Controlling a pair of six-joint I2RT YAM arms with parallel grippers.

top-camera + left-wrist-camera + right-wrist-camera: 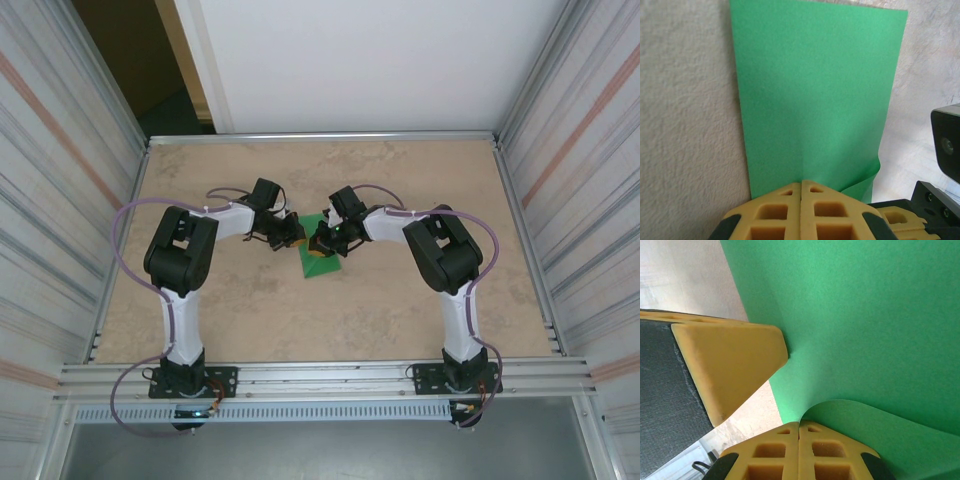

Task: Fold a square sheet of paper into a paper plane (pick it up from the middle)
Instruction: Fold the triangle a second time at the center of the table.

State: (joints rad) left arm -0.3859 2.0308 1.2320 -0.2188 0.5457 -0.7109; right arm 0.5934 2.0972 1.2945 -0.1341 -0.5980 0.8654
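Seen from above, the square sheet of paper (322,266) lay near the middle of the table (400,320), a green shape with its long axis running from far to near. Both arms had reached inward and met around its middle. The left gripper (290,236) stood on its left, the right gripper (323,241) on top of it, so neither was nearer than the other.

In the left wrist view, your left pincer's jaws were pressed together, their tips resting on the paper's closest edge while the sheet stretched flat away from them. In the right wrist view, your right pincer was likewise closed, and a curled flap (880,432) rose beside its tips. You could not tell whether either pincer pinched any paper.
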